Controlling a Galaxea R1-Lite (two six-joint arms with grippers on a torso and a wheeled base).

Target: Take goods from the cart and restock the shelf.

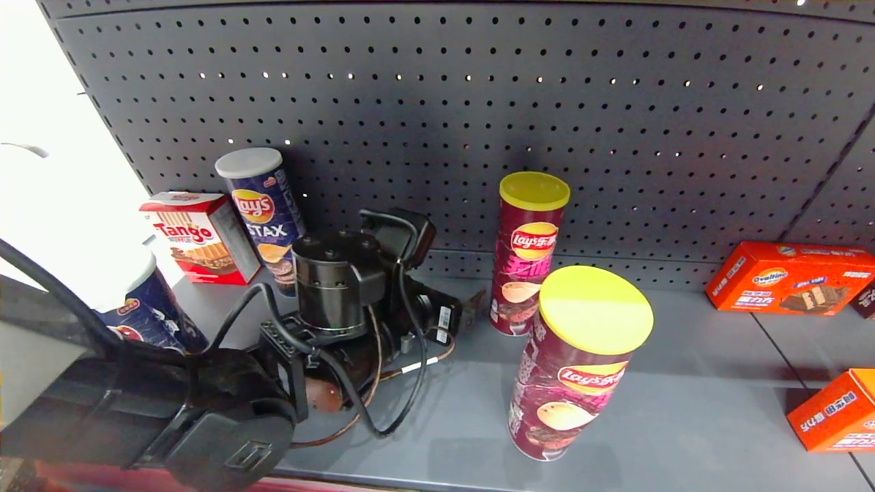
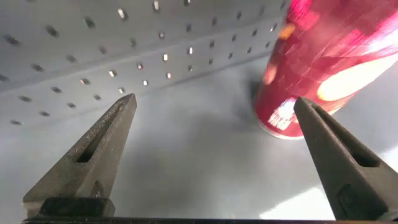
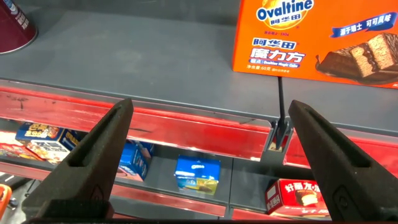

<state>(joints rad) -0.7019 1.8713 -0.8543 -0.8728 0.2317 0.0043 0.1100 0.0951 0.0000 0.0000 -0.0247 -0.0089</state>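
left gripper (image 2: 214, 102): wide open, holding nothing. It's low over the shelf (image 1: 683, 383), aimed at the pegboard (image 1: 478, 102)

back can (image 1: 530, 253): red with a yellow lid, upright, a little in front of the pegboard. In the left wrist view its base is just beside one finger (image 2: 329, 155) of the left gripper, and I can't tell if they actually touch

front can (image 1: 581, 362): same red and yellow kind, near the shelf's front edge. It looks a bit tilted in the head view, and it's apart from the back can

right gripper (image 3: 211, 107): also spread open and empty, hanging out in front of the shelf's red front strip (image 3: 186, 118)

orange box (image 3: 317, 37): sitting on the shelf past the right gripper, near the front edge

blue can (image 1: 263, 212): white lid, upright at the pegboard, over on the left

wafer box (image 1: 198, 236): red and white, just beside the blue can on its left

second blue can (image 1: 147, 307): nearer the front on the far left, partly hidden by the arm

one more orange box: at the back right (image 1: 789, 277)

lower shelf: blue packs (image 3: 198, 174) and a red box (image 3: 295, 196)
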